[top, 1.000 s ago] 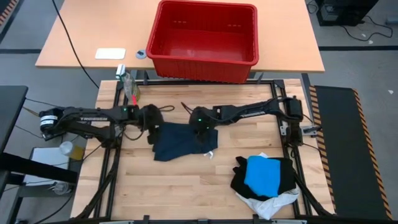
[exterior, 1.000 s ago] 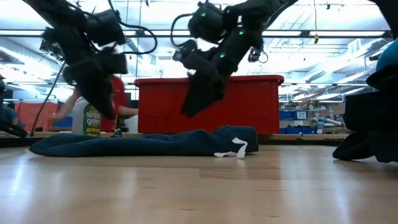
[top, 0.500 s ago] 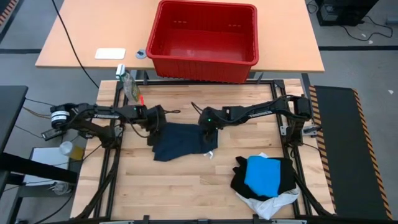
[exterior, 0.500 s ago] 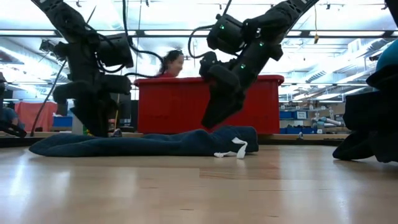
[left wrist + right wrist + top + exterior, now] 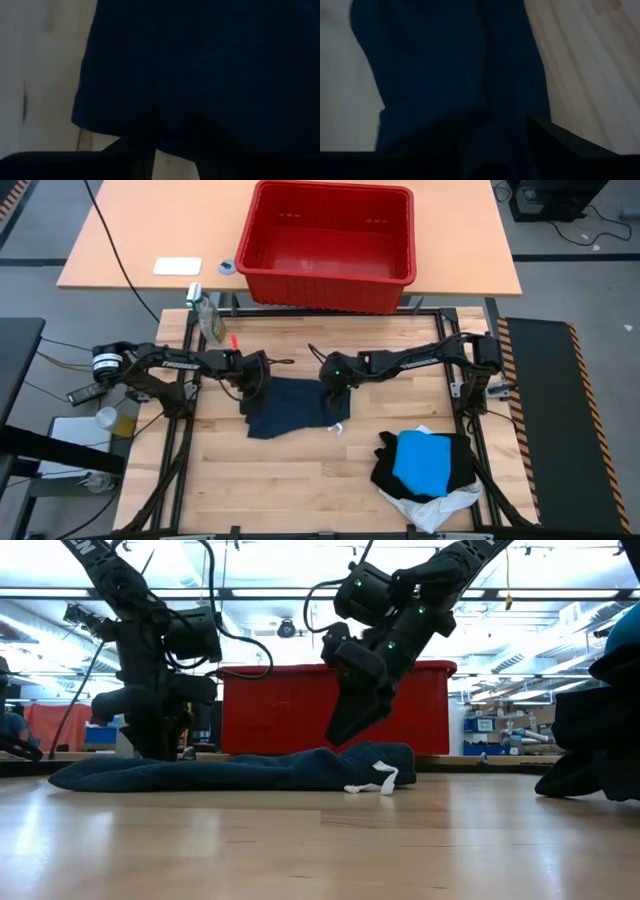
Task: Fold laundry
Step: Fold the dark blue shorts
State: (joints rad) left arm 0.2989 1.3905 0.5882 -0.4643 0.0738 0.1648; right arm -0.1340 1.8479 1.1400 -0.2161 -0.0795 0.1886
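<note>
Both your end effectors are at the dark blue garment's (image 5: pixel 290 406) far corners for a fold: left end effector (image 5: pixel 252 383) down at the cloth, right end effector (image 5: pixel 335 392) still hovering above it. Can't tell whether the left one is pinching cloth.

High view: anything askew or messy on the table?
The finished pile at the right front looks untidy: the bright blue garment sits on a bunched black garment, and the white garment sticks out underneath towards the table edge. The dark navy garment lies flat at centre, a small white tag poking out.
</note>
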